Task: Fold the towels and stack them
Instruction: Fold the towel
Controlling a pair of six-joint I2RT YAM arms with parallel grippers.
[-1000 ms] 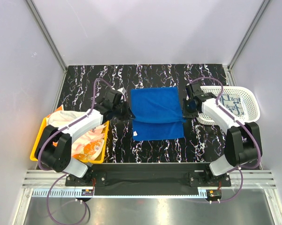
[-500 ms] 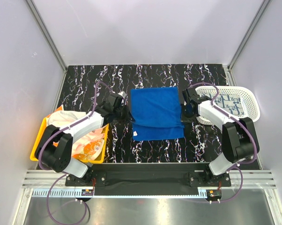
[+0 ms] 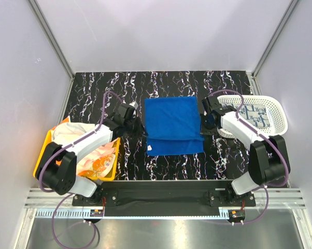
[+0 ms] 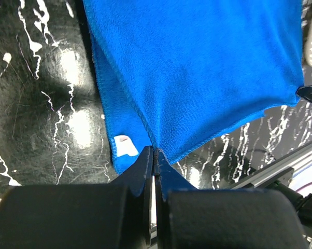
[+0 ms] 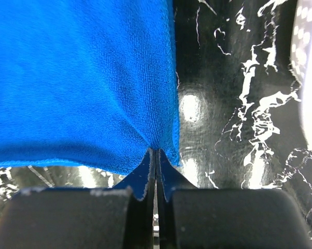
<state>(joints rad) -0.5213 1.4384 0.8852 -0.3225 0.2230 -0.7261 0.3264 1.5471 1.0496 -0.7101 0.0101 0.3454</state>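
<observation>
Tag [image 4: 123, 141] unreadable on blue towel [image 3: 172, 123], pinched by left pincer [image 4: 154, 155], right pincer [image 5: 155, 155]; yellow bin [image 3: 41, 155]: orange-patterned towel [image 3: 96, 163]; basket [image 3: 278, 111]: blue-patterned towel [image 3: 254, 115].

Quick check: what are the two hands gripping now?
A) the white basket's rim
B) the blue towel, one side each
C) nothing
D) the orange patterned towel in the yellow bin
B: wrist views show the left hand and right hand shut on edges of the blue towel.
</observation>
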